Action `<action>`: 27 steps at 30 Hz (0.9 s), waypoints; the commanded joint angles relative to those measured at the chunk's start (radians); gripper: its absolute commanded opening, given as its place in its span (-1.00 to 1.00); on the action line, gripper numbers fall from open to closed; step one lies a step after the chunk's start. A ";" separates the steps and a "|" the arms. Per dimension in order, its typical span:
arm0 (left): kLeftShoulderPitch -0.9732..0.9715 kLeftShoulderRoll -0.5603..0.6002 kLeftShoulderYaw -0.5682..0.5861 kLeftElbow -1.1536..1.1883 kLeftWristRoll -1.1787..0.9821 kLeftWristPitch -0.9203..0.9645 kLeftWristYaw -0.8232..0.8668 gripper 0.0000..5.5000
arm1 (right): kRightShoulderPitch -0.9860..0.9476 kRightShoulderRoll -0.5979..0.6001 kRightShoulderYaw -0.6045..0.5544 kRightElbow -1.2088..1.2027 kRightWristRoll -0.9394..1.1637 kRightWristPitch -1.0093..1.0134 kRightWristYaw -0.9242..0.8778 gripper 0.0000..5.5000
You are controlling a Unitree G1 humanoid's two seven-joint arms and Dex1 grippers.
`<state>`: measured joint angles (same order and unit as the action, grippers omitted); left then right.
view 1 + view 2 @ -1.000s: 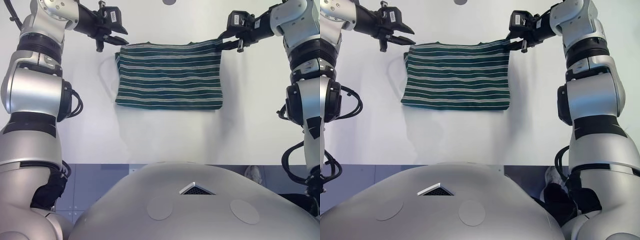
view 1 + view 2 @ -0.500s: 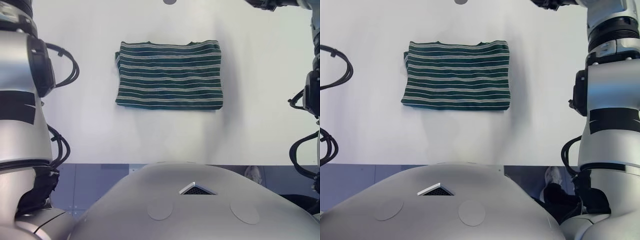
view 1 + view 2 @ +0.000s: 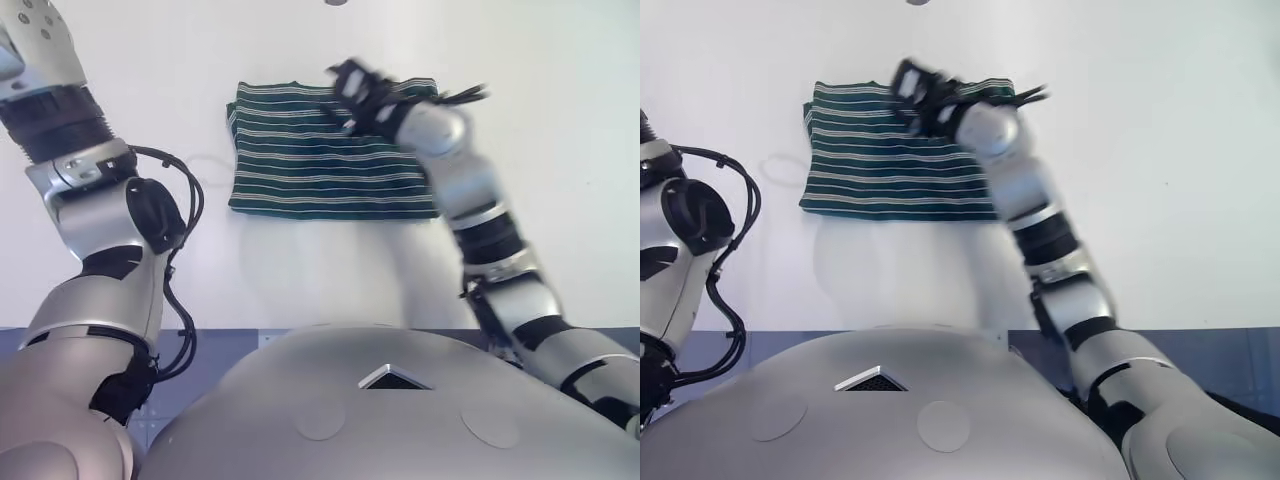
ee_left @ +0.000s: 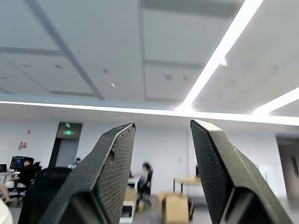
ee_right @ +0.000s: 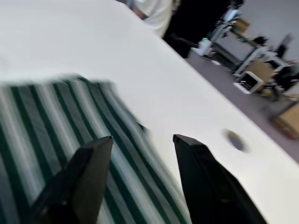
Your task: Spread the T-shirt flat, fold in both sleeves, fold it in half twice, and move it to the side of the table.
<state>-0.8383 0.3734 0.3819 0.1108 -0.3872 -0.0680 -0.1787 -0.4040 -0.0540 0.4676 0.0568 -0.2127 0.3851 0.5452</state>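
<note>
The green T-shirt [image 3: 300, 170] with white stripes lies folded into a rectangle at the far middle of the white table [image 3: 560, 150]. My right arm reaches across its right half, and my right gripper [image 3: 352, 88] hovers over the far edge near the collar. In the right wrist view the right gripper [image 5: 143, 137] is open, nothing between its fingers, above the striped T-shirt [image 5: 37, 112]. My left arm is raised at the left. The left gripper [image 4: 163, 123] is open and points up at the ceiling, holding nothing.
A small dark round hole [image 3: 337, 2] sits in the table beyond the shirt, also the disc [image 5: 233, 138]. The table's near edge [image 3: 300, 326] runs just ahead of my body. Bare tabletop lies on both sides of the shirt.
Both grippers left the shirt's far corners. The right arm swung up and out, then came back across the shirt's right half. The left arm lifted upward. The shirt stayed in place.
</note>
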 commanded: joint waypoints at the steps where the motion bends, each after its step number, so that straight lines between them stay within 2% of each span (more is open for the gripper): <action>1: 0.028 -0.040 -0.025 -0.084 -0.001 0.053 0.056 -0.21 | -0.058 0.107 0.092 0.192 -0.047 -0.022 -0.057 -0.01; 4: 0.034 -0.049 -0.032 -0.109 0.001 0.069 0.074 -0.21 | -0.037 0.092 0.179 0.266 -0.087 -0.059 -0.024 0.01; 8: 0.063 -0.068 -0.041 -0.150 -0.001 0.081 0.088 -0.21 | -0.008 -0.046 0.286 0.275 -0.133 -0.142 0.122 0.01; 13: 0.064 -0.093 -0.062 -0.157 -0.009 0.101 0.090 -0.21 | -0.025 -0.274 0.365 0.272 -0.161 -0.488 0.299 0.01; 15: 0.107 -0.087 -0.159 -0.188 -0.031 0.172 -0.024 -0.21 | -0.006 -0.391 0.358 0.235 -0.149 -0.621 0.355 0.01; 17: 0.181 -0.061 -0.321 -0.262 -0.025 0.221 -0.192 -0.21 | 0.030 -0.511 0.346 0.171 -0.137 -0.752 0.394 0.01; 20: 0.226 -0.043 -0.484 -0.303 -0.014 0.250 -0.372 -0.21 | 0.082 -0.639 0.332 0.075 -0.120 -0.875 0.426 0.01; 27: 0.162 -0.071 -0.664 -0.113 0.123 0.149 -0.579 -0.21 | 0.146 -0.849 0.249 -0.145 -0.038 -1.018 0.492 0.01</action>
<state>-0.6302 0.3166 -0.2351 -0.0787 -0.3270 0.1163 -0.7192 -0.2994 -0.8226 0.7157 -0.0577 -0.2266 -0.6321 0.9603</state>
